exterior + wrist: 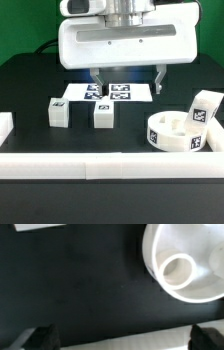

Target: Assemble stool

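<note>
A green backdrop stands behind the black table.

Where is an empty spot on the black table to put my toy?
Bare black table runs between the two small white rectangular leg blocks and the long white front rail. Crowded: exterior view's right, by the thick round white seat ring, and under the open claw.

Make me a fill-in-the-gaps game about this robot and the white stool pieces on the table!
1. The round seat lies on the exterior view's ____ side.
2. The gripper hangs ____, holding nothing.
3. On the exterior view's left of the seat stand ____ small blocks.
4. The table is coloured ____.

Missing words: right; open; two; black.
</note>
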{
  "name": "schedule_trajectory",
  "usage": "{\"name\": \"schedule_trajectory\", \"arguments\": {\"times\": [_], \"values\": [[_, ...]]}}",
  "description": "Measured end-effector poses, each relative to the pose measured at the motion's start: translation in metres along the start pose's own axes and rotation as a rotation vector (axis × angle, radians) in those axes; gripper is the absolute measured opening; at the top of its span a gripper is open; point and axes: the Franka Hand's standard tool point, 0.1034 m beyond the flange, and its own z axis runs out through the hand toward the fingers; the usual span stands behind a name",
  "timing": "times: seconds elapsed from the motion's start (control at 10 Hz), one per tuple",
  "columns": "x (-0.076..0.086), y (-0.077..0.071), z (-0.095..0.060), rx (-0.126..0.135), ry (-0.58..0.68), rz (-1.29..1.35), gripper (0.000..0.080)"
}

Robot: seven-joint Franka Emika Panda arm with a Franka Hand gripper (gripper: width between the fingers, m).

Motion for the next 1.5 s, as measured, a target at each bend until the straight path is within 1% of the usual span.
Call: {"name": "schedule_trajectory", "arguments": {"times": [0.1, 0.2, 0.4, 0.5, 0.6, 0.7, 0.8, 0.9, 1.0, 1.1, 1.2, 1.3, 1.4, 1.5], "values": [[0.000, 0.004, 0.001, -0.003, 0.003, -0.100, 0.0649], [-0.003, 0.013, 0.003, -0.007, 0.003, -0.173, 0.0649], [-0.012, 0.035, 0.009, -0.027, 0.018, -0.215, 0.0649], [-0.013, 0.049, 0.010, -0.044, 0.034, -0.220, 0.0649], [-0.015, 0.061, 0.014, -0.048, 0.026, -0.221, 0.0649], [-0.017, 0.058, 0.014, -0.039, 0.003, -0.198, 0.0649], [-0.017, 0.057, 0.014, -0.037, 0.001, -0.200, 0.0649], [-0.021, 0.055, 0.015, -0.023, -0.036, -0.194, 0.0649], [-0.027, 0.052, 0.017, -0.010, -0.110, -0.162, 0.0649], [-0.031, 0.054, 0.020, -0.021, -0.205, -0.127, 0.0649], [-0.035, 0.057, 0.023, -0.040, -0.279, -0.073, 0.0649], [-0.040, 0.056, 0.024, -0.055, -0.382, -0.049, 0.0649], [-0.037, 0.056, 0.025, -0.055, -0.410, -0.048, 0.0649], [-0.045, 0.055, 0.024, -0.046, -0.493, -0.045, 0.0649]]}}
